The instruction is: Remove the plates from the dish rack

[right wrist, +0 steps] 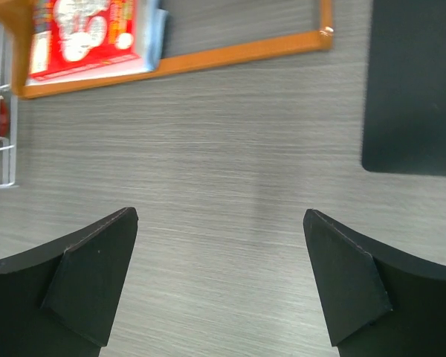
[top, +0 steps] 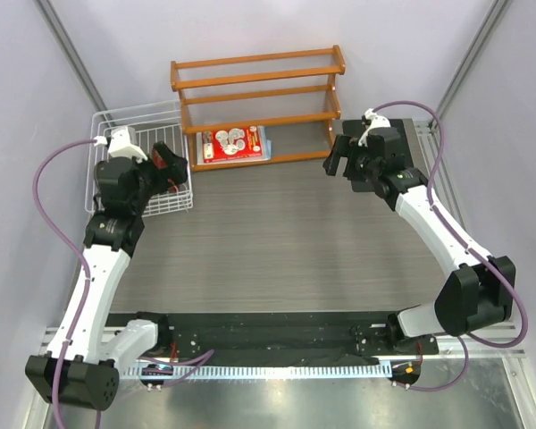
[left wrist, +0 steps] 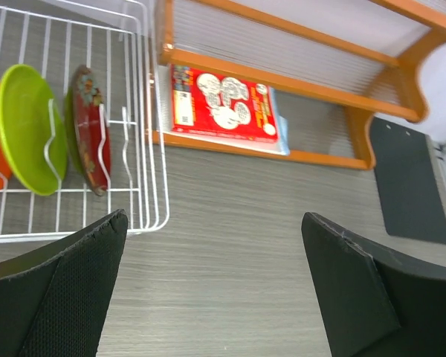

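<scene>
Left wrist view, plates (left wrist: 28, 128) on edge, parallel, in dish rack (left wrist: 134, 190)

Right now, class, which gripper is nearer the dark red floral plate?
Left. The left gripper hovers open at the edge of the dish rack, beside the dark red plate; the right gripper hangs open across the table, near the wooden shelf.

— What is found at the table's (top: 286, 241) far side?
— A wooden shelf (top: 255, 85); a red-and-white package (top: 233, 143) is laid flat in its bottom tier.
— And to the right?
— A black mat (left wrist: 410, 182) is laid beside the shelf.
</scene>
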Robot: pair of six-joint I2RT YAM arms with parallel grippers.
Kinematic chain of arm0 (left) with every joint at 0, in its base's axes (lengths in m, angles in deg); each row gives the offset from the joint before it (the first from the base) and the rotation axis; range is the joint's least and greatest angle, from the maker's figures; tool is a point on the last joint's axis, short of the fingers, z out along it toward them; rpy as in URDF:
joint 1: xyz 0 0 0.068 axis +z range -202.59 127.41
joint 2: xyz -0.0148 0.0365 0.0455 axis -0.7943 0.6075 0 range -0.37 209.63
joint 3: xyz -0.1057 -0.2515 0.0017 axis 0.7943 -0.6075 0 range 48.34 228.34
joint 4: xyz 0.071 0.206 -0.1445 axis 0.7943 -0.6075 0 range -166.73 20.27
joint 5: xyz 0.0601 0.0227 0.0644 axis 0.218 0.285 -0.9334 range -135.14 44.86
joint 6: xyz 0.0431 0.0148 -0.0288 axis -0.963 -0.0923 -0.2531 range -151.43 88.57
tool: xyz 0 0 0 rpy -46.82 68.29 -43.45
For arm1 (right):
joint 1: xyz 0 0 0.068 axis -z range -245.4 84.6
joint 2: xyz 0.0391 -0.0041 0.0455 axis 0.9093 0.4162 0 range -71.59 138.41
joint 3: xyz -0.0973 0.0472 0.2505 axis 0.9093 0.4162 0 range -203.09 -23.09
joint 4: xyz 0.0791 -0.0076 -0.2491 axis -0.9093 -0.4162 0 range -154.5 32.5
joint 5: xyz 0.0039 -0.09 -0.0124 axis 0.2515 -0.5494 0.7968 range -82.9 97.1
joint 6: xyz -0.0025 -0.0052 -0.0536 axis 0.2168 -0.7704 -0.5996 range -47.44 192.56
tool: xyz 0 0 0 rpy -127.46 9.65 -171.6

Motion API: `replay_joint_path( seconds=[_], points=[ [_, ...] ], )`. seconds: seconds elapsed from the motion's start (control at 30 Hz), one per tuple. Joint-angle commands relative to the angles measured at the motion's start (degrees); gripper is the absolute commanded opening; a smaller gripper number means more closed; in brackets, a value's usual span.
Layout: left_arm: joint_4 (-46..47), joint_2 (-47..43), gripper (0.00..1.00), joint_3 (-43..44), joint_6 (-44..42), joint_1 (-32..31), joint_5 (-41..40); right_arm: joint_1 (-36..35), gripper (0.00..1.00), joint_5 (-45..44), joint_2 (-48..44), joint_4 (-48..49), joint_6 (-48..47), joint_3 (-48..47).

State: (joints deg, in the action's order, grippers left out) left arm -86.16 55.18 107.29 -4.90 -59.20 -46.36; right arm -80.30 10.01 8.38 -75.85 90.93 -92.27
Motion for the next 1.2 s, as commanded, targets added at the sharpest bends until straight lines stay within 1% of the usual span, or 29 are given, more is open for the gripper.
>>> replay_joint_path(
  seconds=[0.0, 0.03, 0.07, 0.13, 0.17, 0.23, 0.27, 0.3, 0.37, 0.43, 0.47, 0.57, 0.6, 0.63, 0.7, 0.77, 1.0, 1.17],
  points=[
    [-1.68, 2.19, 0.99, 4.58, 1.86, 0.11, -5.64, -0.05, 1.00, -12.81, -0.95, -0.02, 5.86, -0.95],
    [0.32, 2.54, 0.99, 4.24, 1.60, 0.11, -4.86, 0.56, 1.00, -17.11, -0.17, 0.24, 6.41, -0.51],
    [0.17, 2.72, 0.99, 4.15, 1.25, 0.19, -3.81, 1.18, 1.00, -15.76, 0.36, 0.33, 5.28, -0.42],
    [2.88, 4.12, 0.99, 3.71, -1.73, 0.28, -1.18, 2.59, 1.00, -11.99, 1.77, 0.24, 5.01, -0.60],
    [2.98, 5.09, 0.99, 4.05, -1.74, 0.20, -1.25, 2.59, 1.00, -12.06, 1.95, 0.24, 5.01, -0.42],
    [5.16, 8.50, 0.93, 3.97, -1.74, 0.11, -3.43, 2.59, 1.00, -12.58, 1.95, 0.24, 4.49, -0.16],
    [5.35, 9.74, 0.90, 4.41, -2.00, 0.19, -7.45, 2.68, 1.00, -11.72, 1.86, 1.03, 3.78, 0.10],
    [5.00, 11.15, 0.90, 5.02, -2.35, 0.20, -9.23, 2.59, 1.00, -11.45, 1.78, 1.21, 2.56, 0.19],
    [5.00, 15.70, 0.92, 6.60, -3.32, 0.28, -12.83, 2.59, 1.00, -11.79, 1.43, 1.30, 1.76, 0.54],
    [6.14, 18.88, 0.91, 7.57, -4.02, 0.20, -14.16, 2.68, 1.00, -12.32, 1.25, 1.30, 0.88, 0.90],
    [6.32, 21.59, 0.88, 8.01, -3.94, 0.11, -16.08, 2.59, 1.00, -12.24, 1.07, 1.39, 0.44, 1.33],
    [7.54, 24.77, 0.88, 9.24, -3.85, 0.20, -19.08, 2.59, 1.00, -12.24, 1.25, 1.30, -0.18, 1.95],
    [8.42, 26.09, 0.88, 8.81, -4.20, 0.20, -21.35, 2.59, 1.00, -11.63, 1.25, 1.39, -0.26, 2.13],
    [11.04, 26.80, 0.88, 8.46, -4.63, 0.11, -22.51, 2.59, 1.00, -11.62, 1.25, 1.56, -0.18, 2.39],
    [12.99, 28.64, 0.88, 8.37, -5.78, 0.11, -25.66, 2.59, 1.00, -11.10, 1.34, 1.56, -0.18, 3.00],
    [15.10, 30.05, 0.88, 8.89, -6.04, 0.11, -26.64, 2.59, 1.00, -11.27, 1.25, 1.74, -0.09, 3.62],
    [14.14, 37.52, 0.88, 12.93, -5.69, 0.28, -30.95, 2.59, 1.00, -11.88, 2.65, 2.09, -0.53, 3.89],
    [13.70, 42.44, 0.84, 15.57, -5.26, 0.81, -31.48, 2.59, 1.00, -12.85, 3.53, 2.09, -0.88, 4.15]
  ],
)
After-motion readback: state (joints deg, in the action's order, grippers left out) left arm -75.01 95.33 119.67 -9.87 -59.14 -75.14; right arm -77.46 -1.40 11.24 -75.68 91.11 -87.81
